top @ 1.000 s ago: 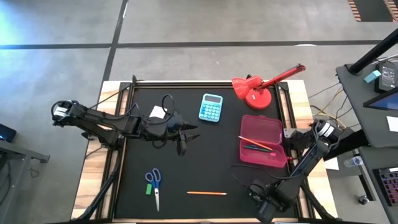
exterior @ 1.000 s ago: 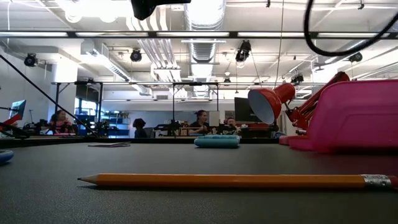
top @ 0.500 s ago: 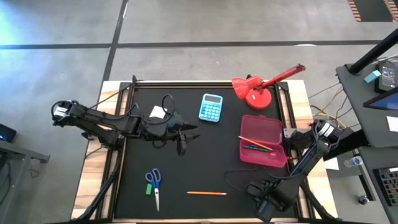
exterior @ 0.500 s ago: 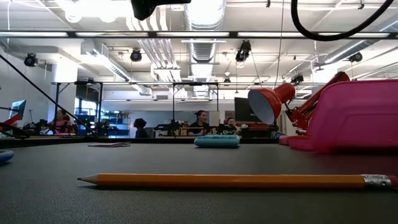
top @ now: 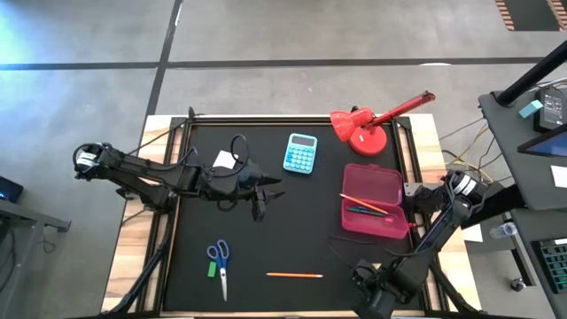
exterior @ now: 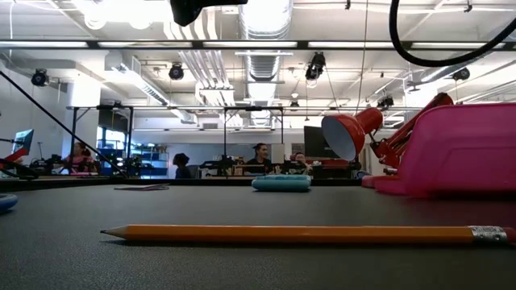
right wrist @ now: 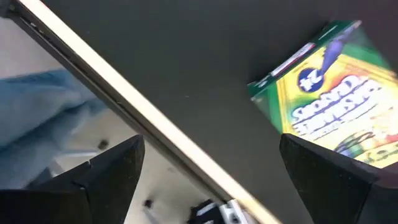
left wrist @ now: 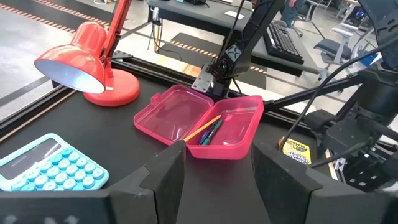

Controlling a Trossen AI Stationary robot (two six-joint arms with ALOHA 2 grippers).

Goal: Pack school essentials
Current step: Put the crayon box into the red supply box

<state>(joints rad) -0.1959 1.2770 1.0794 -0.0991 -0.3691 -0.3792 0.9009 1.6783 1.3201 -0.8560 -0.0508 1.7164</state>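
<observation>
An open pink pencil case (top: 372, 200) lies at the table's right, with an orange pencil and pens in it (left wrist: 208, 129). Another orange pencil (top: 294, 276) lies near the front edge. Blue-handled scissors (top: 221, 262) and a tiny green block (top: 212, 268) lie at the near left. A small white square (top: 223, 160) lies beside the left arm. My left gripper (top: 266, 197) hovers open over the table's middle, empty. My right gripper (top: 370, 282) hangs open above the near right corner. It points down, with the yellow-green crayon box (right wrist: 329, 93) lying flat just beyond its fingers.
A light blue calculator (top: 301, 152) lies at the far middle and a red desk lamp (top: 365, 126) stands at the far right. The table's metal edge rail (right wrist: 124, 106) runs close under my right gripper. Bare black mat lies between the pencil and the case.
My right gripper has tipped and rolled a little above the near right corner, staying open, and its cable has swung. Nothing on the table has moved.
</observation>
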